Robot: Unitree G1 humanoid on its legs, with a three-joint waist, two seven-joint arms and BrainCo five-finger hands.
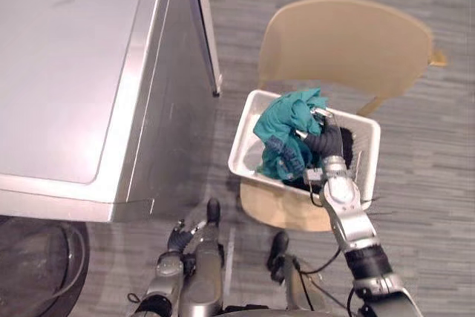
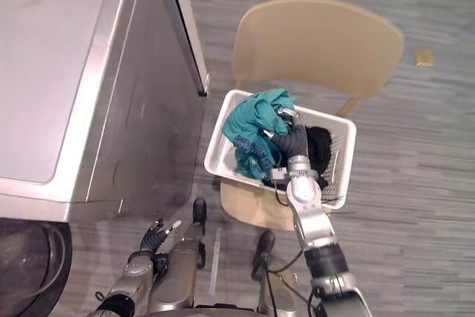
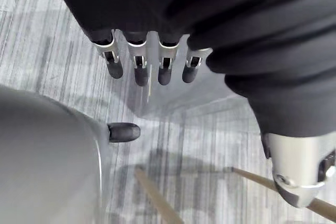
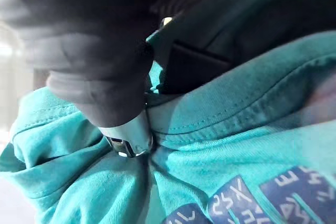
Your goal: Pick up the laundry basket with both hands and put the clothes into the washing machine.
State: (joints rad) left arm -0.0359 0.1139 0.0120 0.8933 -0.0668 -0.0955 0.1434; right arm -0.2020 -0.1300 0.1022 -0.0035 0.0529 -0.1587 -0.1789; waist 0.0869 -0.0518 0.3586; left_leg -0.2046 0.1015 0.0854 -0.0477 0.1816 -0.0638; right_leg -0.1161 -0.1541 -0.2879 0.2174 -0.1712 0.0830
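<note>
Two eye views showed the basket [image 1: 245, 146] on a chair [image 1: 341, 35] beside the machine [image 1: 74, 72]. The right hand [image 1: 325, 140] was inside it, fingers [image 1: 320, 113] curled over a teal shirt [image 1: 286, 128] bunched above dark clothes [image 2: 320, 146]. The left hand [image 1: 180, 237] hung low by the machine. Its wrist view showed straight fingers [image 3: 137, 66] holding nothing, over the floor [image 3: 42, 51]. The right wrist view, up close, showed one fingertip [image 4: 128, 140] pinched into teal folds.

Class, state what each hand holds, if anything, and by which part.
The right hand pinches the teal cotton garment by a bunched fold over the white plastic basket. The left hand holds nothing.
</note>
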